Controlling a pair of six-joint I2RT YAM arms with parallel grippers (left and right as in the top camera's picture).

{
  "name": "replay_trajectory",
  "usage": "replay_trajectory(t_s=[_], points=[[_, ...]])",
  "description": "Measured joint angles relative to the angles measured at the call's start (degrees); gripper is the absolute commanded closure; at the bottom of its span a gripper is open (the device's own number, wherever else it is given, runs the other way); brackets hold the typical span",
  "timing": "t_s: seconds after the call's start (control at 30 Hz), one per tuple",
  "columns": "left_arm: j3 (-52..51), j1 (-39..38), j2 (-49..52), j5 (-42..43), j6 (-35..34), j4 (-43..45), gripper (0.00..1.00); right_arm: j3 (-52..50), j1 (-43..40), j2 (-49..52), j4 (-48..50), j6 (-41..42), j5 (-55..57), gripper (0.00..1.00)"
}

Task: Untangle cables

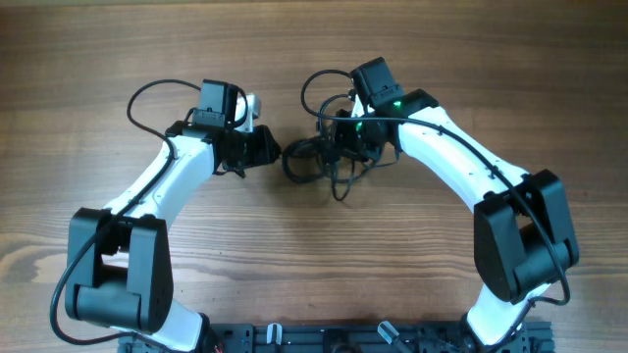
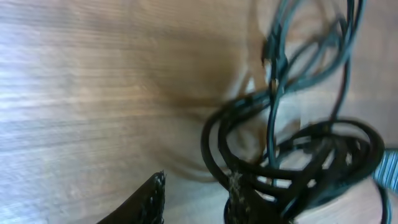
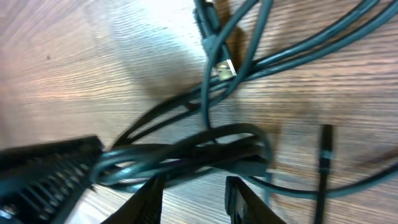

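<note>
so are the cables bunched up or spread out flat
Bunched up: the cables sit in one clump of overlapping loops, and both wrist views show cords crossing each other, with a plug end among them.

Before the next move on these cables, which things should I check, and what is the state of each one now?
1. Left hand jaws apart, holding nothing: ok.
2. Right hand jaws apart, cables just ahead of its tips: ok.
3. Cables separated: not ok, one bunch.
4. A plug in view: ok.
5. True knot or only loops: cannot tell.
</note>
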Motion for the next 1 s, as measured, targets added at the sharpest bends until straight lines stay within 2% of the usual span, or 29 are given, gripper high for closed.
replay_trajectory(t_s=[0.13, 0.17, 0.27, 0.37, 0.47, 0.57, 0.87, 1.0], points=[[0.00, 0.00, 0.00, 2.08, 2.54, -3.23, 0.72, -0.02, 0.11, 0.00, 1.18, 1.46, -0.50, 0.63], [0.00, 0.00, 0.00, 2.32, 2.80, -3.74, 0.73, 0.00, 0.11, 0.00, 1.27, 2.12, -0.52, 0.60], [0.00, 0.00, 0.00, 3.04, 4.15, -5.16, 0.73, -0.02, 0.17, 0.00, 1.25, 4.68, -0.83, 0.48], [0.00, 0.00, 0.00, 3.41, 5.33, -5.79, 0.69, -0.02, 0.50, 0.00, 1.25, 7.45, -1.38, 0.44], [0.00, 0.00, 0.00, 3.76, 6.21, -5.79, 0.67, -0.02, 1.53, 0.00, 1.38, 11.28, -2.14, 0.43], [0.00, -0.07, 0.02, 3.98, 6.58, -6.01, 0.68, -0.02, 2.51, 0.00, 2.56, 13.57, -2.21, 0.45], [0.00, -0.22, 0.02, 8.50, 7.93, -6.43, 0.68, -0.02, 2.91, 0.00, 4.61, 19.41, -1.73, 0.64], [0.00, -0.22, 0.02, 8.74, 7.93, -6.43, 0.68, -0.02, 2.91, 0.00, 4.59, 19.96, -0.42, 0.68]])
